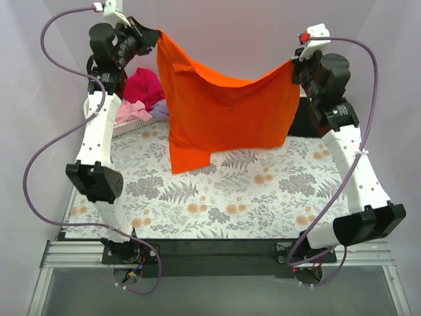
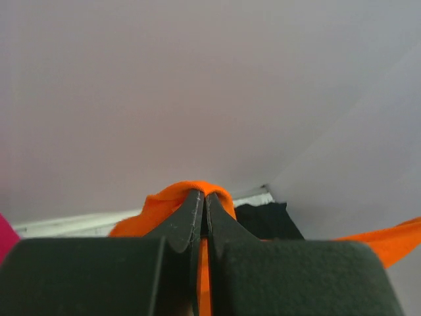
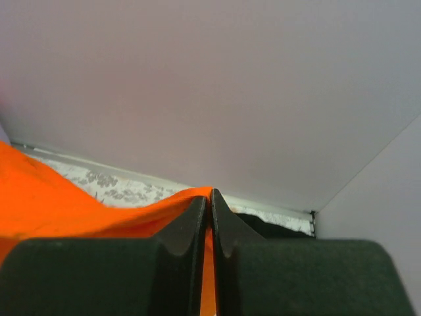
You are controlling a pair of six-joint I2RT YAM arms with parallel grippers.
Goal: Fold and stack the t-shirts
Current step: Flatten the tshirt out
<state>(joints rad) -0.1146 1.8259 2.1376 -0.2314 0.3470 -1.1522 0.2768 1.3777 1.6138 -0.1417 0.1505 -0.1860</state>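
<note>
A bright orange t-shirt point(image 1: 223, 112) hangs spread in the air between my two arms, its lower edge draped onto the floral table cloth point(image 1: 263, 197). My left gripper point(image 1: 156, 34) is shut on its top left corner, the orange t-shirt point(image 2: 164, 204) bunching round the fingertips in the left wrist view. At the top right corner my right gripper point(image 1: 294, 62) is shut on the same orange t-shirt point(image 3: 79, 210). A black t-shirt point(image 1: 304, 122) lies at the back right, mostly hidden behind the orange one and the right arm.
A white slotted basket point(image 1: 131, 122) at the back left holds a magenta shirt point(image 1: 145, 85), a pink one point(image 1: 131, 110) and a lavender one point(image 1: 160, 113). White walls enclose the back and sides. Both arms reach up along the table's left and right edges.
</note>
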